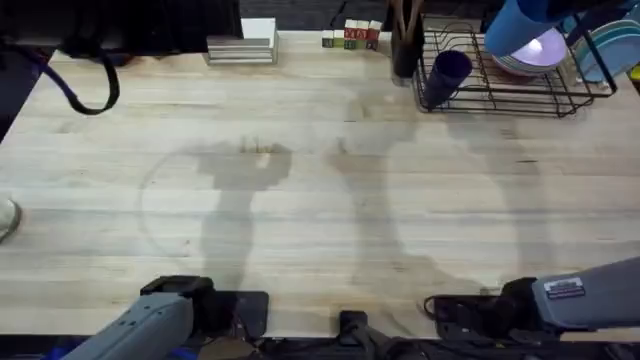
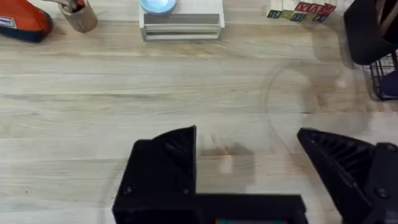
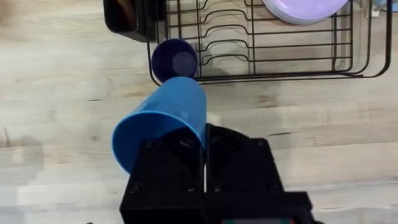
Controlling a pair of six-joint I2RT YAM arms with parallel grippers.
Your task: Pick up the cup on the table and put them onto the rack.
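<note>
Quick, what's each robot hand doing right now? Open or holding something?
Left gripper: open, holding nothing.
Right gripper: closed on the light blue cup, held near the rack.

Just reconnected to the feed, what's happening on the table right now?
The right gripper is shut on a light blue cup, holding it tilted above the table, near the black wire rack. A dark blue cup already sits in the rack, along with a lavender plate. The left gripper is open and empty over bare table.

Left hand [image 2: 249, 168] high over table, fingers spread wide. Right hand [image 3: 205, 155] raised, fingers clamped together.
</note>
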